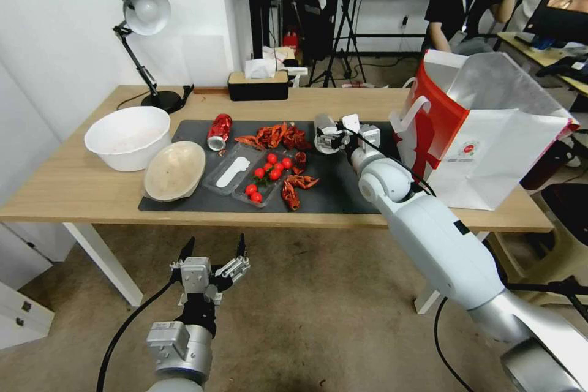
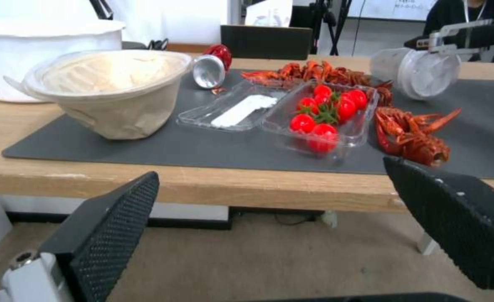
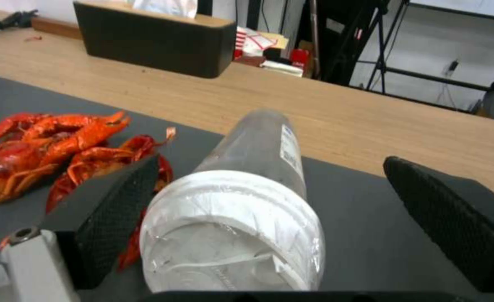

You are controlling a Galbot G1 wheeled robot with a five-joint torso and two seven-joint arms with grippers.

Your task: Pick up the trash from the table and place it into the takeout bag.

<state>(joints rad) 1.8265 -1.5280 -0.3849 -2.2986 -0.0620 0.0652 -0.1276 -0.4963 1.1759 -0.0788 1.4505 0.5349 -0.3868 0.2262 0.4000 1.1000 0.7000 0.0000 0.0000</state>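
Note:
On the dark mat (image 1: pixel 343 193) of the table (image 1: pixel 61 187) lie a crushed red can (image 1: pixel 219 130), a shallow beige bowl (image 1: pixel 174 169), red crayfish shells (image 1: pixel 278 135) and a clear tray of cherry tomatoes (image 1: pixel 257 182). A white lidded cup (image 3: pixel 241 209) lies on its side on the mat. My right gripper (image 3: pixel 272 167) is open around it, one finger (image 3: pixel 118 201) close beside it, the other well apart. The takeout bag (image 1: pixel 484 135) stands open at the table's right end. My left gripper (image 1: pixel 211 257) hangs open below the table's front edge.
A large white bowl (image 1: pixel 127 136) sits left of the mat. A desk lamp (image 1: pixel 144 12) and a black tissue box (image 1: pixel 257 86) stand along the far edge. Bare wood lies between the mat and the front edge. A white table leg (image 1: pixel 104 263) stands left of my left gripper.

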